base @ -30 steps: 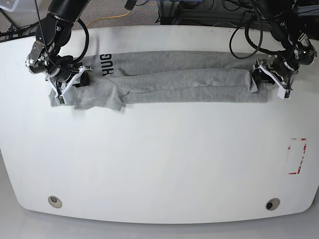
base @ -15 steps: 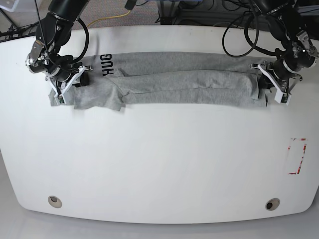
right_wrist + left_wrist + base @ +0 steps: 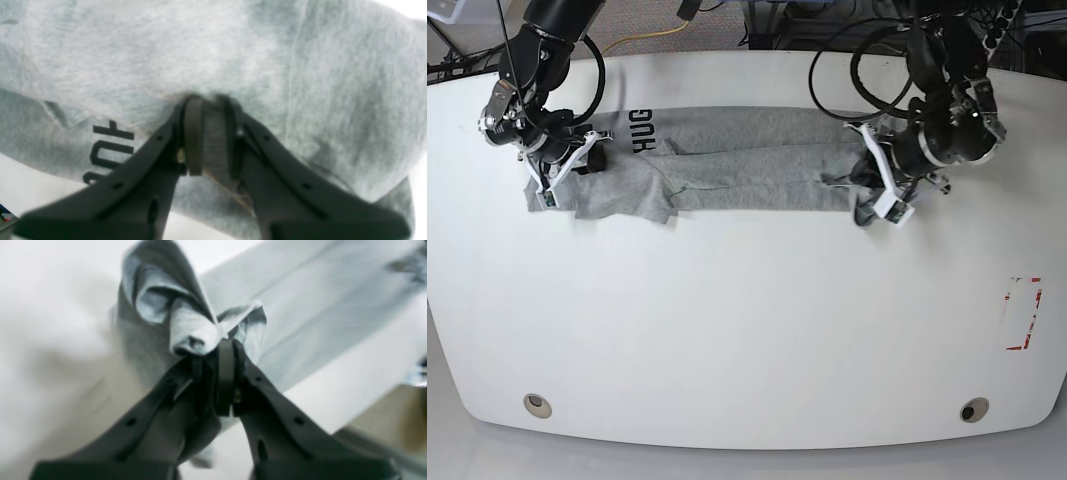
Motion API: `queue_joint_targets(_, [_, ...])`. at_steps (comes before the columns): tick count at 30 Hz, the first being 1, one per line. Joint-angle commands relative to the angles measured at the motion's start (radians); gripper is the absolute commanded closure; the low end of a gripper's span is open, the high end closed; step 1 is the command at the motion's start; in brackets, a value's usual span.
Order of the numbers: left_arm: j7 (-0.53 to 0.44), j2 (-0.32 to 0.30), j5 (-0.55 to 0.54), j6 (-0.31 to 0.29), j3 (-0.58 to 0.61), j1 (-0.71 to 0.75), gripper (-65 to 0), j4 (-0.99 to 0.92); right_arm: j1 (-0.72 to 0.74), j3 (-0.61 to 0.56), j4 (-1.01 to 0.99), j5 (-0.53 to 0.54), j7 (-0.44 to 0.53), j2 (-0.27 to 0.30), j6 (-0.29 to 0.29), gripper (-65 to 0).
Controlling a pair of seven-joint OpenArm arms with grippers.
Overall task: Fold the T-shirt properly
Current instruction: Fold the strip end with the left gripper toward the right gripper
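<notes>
The light grey T-shirt (image 3: 747,160) lies as a long folded band across the far half of the white table (image 3: 747,330), with black letters (image 3: 639,130) near its left end. My left gripper (image 3: 869,196), on the right of the base view, is shut on the shirt's right end, which is lifted and bunched. The left wrist view shows that bunch of T-shirt (image 3: 186,326) pinched in the left gripper (image 3: 213,350). My right gripper (image 3: 552,180) holds the left end; in its wrist view the right gripper (image 3: 208,100) is shut on a fold of the T-shirt (image 3: 233,50).
A red tape outline (image 3: 1024,313) marks the table's right side. Two round grommets (image 3: 538,405) (image 3: 973,410) sit near the front edge. Cables and equipment lie beyond the far edge.
My left gripper closed on the shirt's right end and carried it leftward, shortening the band. The right gripper has stayed where it was.
</notes>
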Motion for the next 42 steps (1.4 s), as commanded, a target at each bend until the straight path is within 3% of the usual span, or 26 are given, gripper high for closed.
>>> queue_joint_targets(1, [-0.026, 0.064, -0.023, -0.001, 0.070, -0.011, 0.0, 0.015, 0.004, 0.003, 0.009, -0.007, -0.011, 0.009, 0.001, -10.3])
queue_joint_targets(5, [-0.030, 0.108, 0.059, -0.001, 0.129, -0.019, -3.2, 0.011, 0.004, 0.003, 0.009, -0.009, -0.011, 0.009, 0.001, -10.3])
queue_joint_targets(14, [-0.095, 0.108, 0.171, -0.001, 0.232, -0.036, -4.3, -0.002, 0.005, 0.003, 0.010, -0.003, -0.011, 0.009, 0.001, -10.3])
queue_joint_targets(25, [-0.096, 0.108, 0.182, -0.001, 0.356, -0.052, -5.3, -0.033, 0.010, 0.003, 0.010, -0.001, -0.011, 0.009, 0.001, -10.3])
queue_joint_targets(28, [-0.096, 0.108, 0.182, -0.001, 0.404, -0.059, -10.8, -0.059, 0.012, 0.003, 0.010, -0.001, -0.011, 0.009, 0.001, -10.3])
queue_joint_targets(32, [-0.092, 0.108, 0.182, -0.001, 0.470, -0.086, -26.4, -0.064, 0.012, 0.001, 0.010, -0.001, -0.011, 0.008, 0.001, -10.3])
queue_joint_targets(33, [-0.081, 0.108, 0.182, 0.007, 0.487, -0.094, -30.4, -0.062, 0.012, 0.001, 0.010, -0.001, -0.011, 0.008, 0.001, -10.3])
queue_joint_targets(35, [-0.072, 0.108, 0.176, 0.080, 0.507, -0.101, -34.2, -0.062, 0.012, 0.001, 0.013, -0.001, -0.011, 0.008, 0.001, -10.3])
queue_joint_targets(38, [-0.066, 0.108, 0.162, 0.193, 0.553, -0.135, -35.4, -0.061, 0.012, 0.001, 0.013, -0.001, -0.011, 0.008, 0.001, -10.3])
queue_joint_targets(42, [-0.066, 0.108, 0.144, 0.198, 0.564, -0.148, -35.3, -0.022, 0.012, 0.001, 0.015, -0.001, -0.011, 0.008, 0.001, -10.3])
